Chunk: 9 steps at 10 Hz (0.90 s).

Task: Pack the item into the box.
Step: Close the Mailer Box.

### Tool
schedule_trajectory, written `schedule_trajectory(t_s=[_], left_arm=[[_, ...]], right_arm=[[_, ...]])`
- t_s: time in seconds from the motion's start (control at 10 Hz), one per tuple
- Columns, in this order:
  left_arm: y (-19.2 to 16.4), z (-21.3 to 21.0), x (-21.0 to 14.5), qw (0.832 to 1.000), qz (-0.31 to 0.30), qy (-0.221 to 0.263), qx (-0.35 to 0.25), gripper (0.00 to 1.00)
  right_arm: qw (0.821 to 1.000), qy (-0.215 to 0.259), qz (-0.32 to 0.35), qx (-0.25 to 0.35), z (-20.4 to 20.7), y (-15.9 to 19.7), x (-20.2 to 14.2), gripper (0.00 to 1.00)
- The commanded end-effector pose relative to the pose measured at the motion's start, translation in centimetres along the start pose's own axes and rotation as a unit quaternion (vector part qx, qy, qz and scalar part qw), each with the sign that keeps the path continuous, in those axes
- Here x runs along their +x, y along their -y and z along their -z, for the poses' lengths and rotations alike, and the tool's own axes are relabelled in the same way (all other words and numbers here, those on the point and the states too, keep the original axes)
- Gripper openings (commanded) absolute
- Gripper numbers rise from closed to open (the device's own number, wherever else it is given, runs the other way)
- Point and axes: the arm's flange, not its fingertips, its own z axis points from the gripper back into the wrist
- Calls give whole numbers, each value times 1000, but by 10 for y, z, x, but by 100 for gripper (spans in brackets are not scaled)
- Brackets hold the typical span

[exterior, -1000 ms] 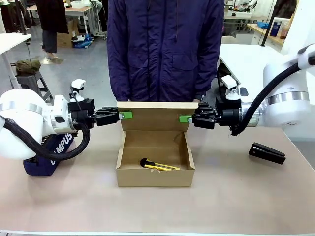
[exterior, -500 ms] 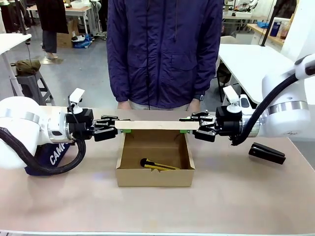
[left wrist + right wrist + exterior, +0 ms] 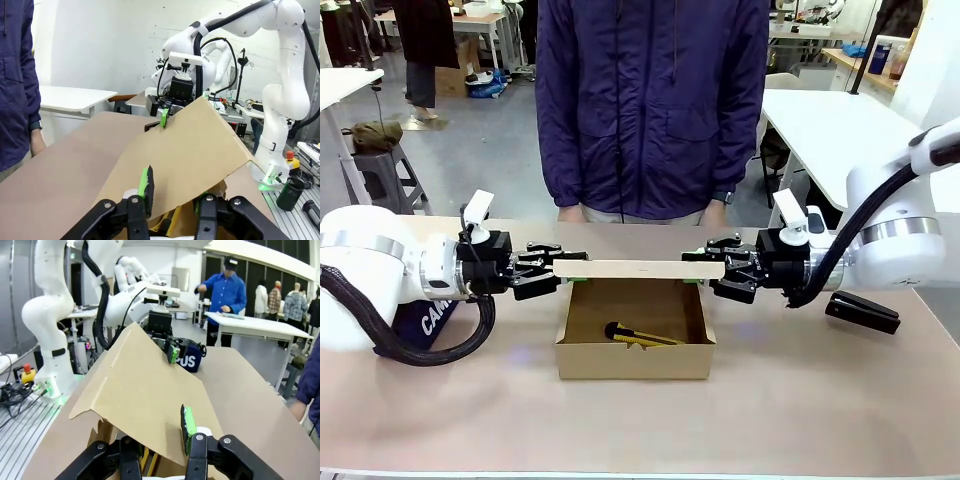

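The brown cardboard box [image 3: 635, 358] stands in the middle of the table. Inside it, on the floor, lies the yellow knife [image 3: 642, 338] with its black end to the left. The hinged lid [image 3: 638, 269] hangs nearly level over the box's far half. My left gripper [image 3: 560, 268] is shut on the lid's left end, my right gripper [image 3: 705, 268] on its right end. In the left wrist view the lid [image 3: 190, 150] slopes between the gripper [image 3: 172, 200] fingers. The right wrist view has the lid [image 3: 140, 390] in the gripper [image 3: 160, 440], with a yellow sliver of the knife [image 3: 146, 460] below.
A person in a dark blue jacket [image 3: 650, 100] stands at the far edge, hands low behind the box. A black stapler [image 3: 862, 311] lies at the right. The navy pencil case [image 3: 430, 318] sits behind my left arm.
The lid has swung from upright down to nearly level over the box. Both grippers came down and toward me with it, still holding its ends.
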Motion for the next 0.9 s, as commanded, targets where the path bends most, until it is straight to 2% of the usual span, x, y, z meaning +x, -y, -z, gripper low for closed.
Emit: schedule_trajectory(t_s=[0.0, 0.1, 0.2, 0.4, 0.8], left_arm=[[3, -2, -3, 1000, 11, 2, 2, 99], [3, -3, -2, 1000, 11, 0, -1, 99], [5, -7, 0, 1000, 17, 4, -5, 100], [13, -19, 4, 999, 33, -4, -5, 100], [32, -57, 9, 998, 58, -34, -10, 100]], right_arm=[[1000, 3, -14, 2, -2, -6, -1, 48], [1000, -4, -13, 11, -5, -8, -1, 95], [1000, -5, -8, 3, -9, -9, 0, 100], [1000, -14, -5, -1, -22, -13, 4, 100], [999, -25, 6, -45, -69, -28, 11, 100]])
